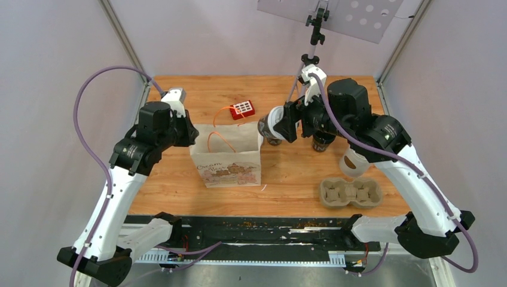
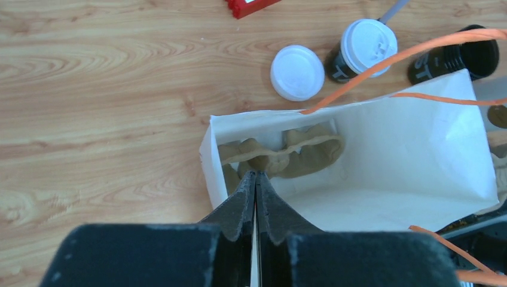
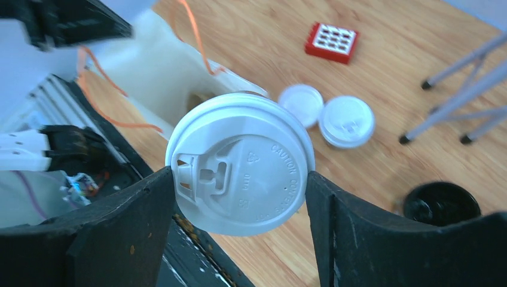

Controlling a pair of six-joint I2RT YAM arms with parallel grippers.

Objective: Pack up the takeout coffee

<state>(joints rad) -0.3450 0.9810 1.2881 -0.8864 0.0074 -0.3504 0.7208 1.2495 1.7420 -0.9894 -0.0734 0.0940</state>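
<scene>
The cream-white paper bag with orange cord handles (image 1: pixel 227 161) stands upright in the middle of the wooden table (image 1: pixel 299 176), and everything else is arranged around getting cups through its mouth. The left gripper (image 2: pixel 256 181) is clenched on the bag's left wall, with the thin paper edge pinched between its fingers. I judge this is meant to steady the bag and keep the mouth wide. Its wrist view looks down into the white interior, where a grey-brown moulded cardboard tray (image 2: pixel 287 156) already lies at the bottom, ready to seat cups. The right gripper (image 3: pixel 240 178) is grasping a takeout coffee (image 3: pixel 245 149), a black paper cup under a round white plastic lid. Its fingers press on opposite sides of the lid's rim, and the cup's body is hidden beneath the lid in that view. The cup hangs above the table just beside the bag's right edge, near the far corner, not yet over the opening. Gripping at the top should let the cup go down into the narrow bag without the fingers fouling its walls. Beyond the bag's far right corner stand a loose white lid (image 2: pixel 297 72), a second lidded black cup (image 2: pixel 367 46) and an open black cup without a lid (image 3: pixel 441 203). A second moulded tray (image 1: pixel 350 192) sits well to the bag's right, toward the near edge.
</scene>
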